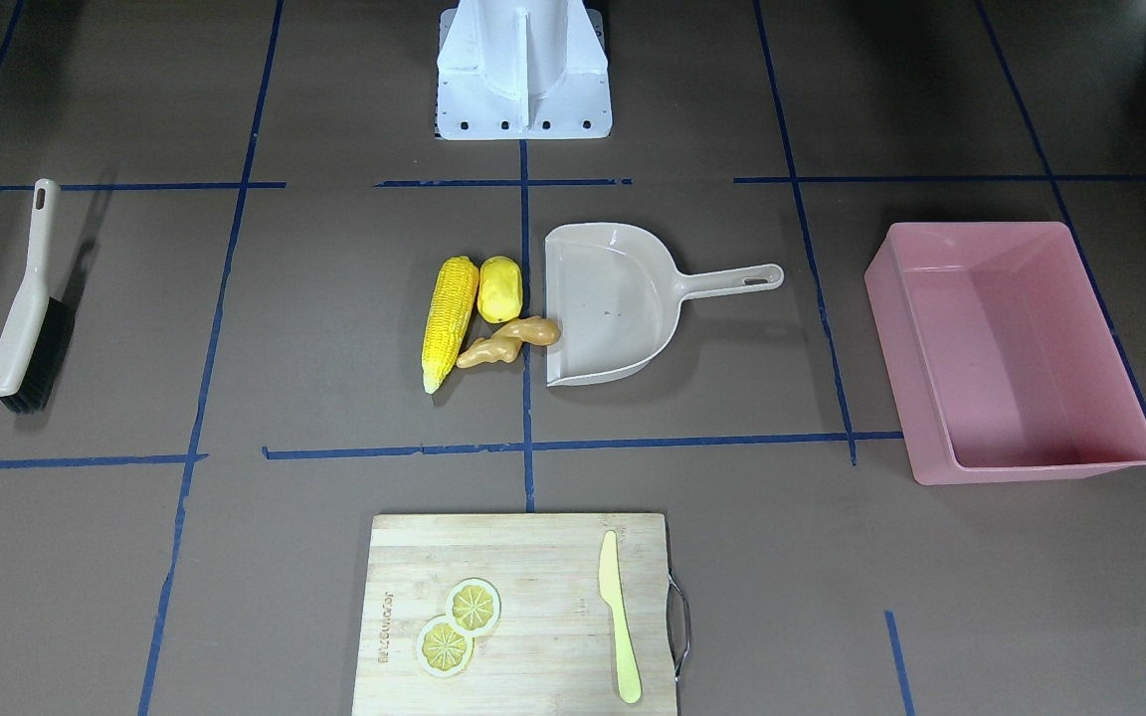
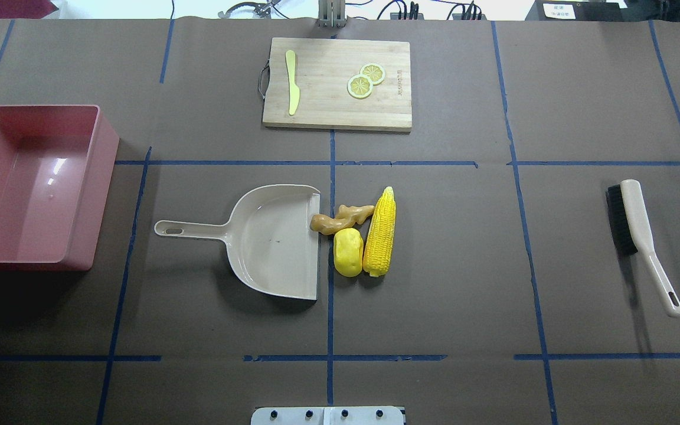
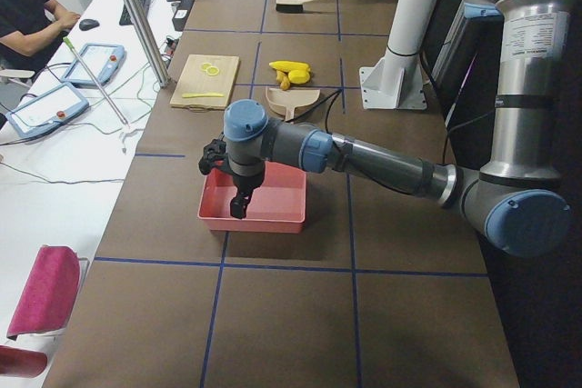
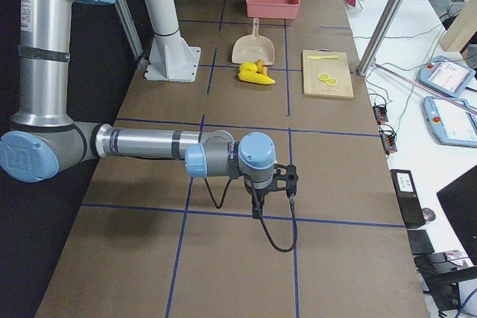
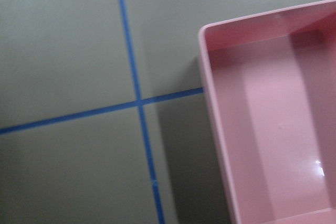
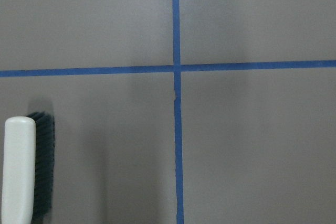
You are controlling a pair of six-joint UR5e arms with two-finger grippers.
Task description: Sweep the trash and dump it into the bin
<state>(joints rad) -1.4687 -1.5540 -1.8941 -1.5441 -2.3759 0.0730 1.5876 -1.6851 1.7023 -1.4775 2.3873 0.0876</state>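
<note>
The trash lies together at mid-table: a long yellow corn cob (image 1: pixel 450 320), a rounded yellow potato lump (image 1: pixel 499 288) and a tan-orange ginger root (image 1: pixel 508 341). The ginger's end touches the lip of the beige dustpan (image 1: pixel 613 308). The pink bin (image 1: pixel 1011 368) stands empty at the table's left end. My left gripper (image 3: pixel 238 208) hangs over bare table just beside the bin and shows only in the exterior left view. My right gripper (image 4: pixel 256 208) hovers over bare table near the brush end and shows only in the exterior right view. Both are open.
A beige hand brush with black bristles (image 1: pixel 26 308) lies at the table's right end and shows in the right wrist view (image 6: pixel 21 166). A wooden cutting board (image 1: pixel 533 567) at the far edge holds two lemon slices (image 1: pixel 459 626) and a pale yellow knife (image 1: pixel 619 617).
</note>
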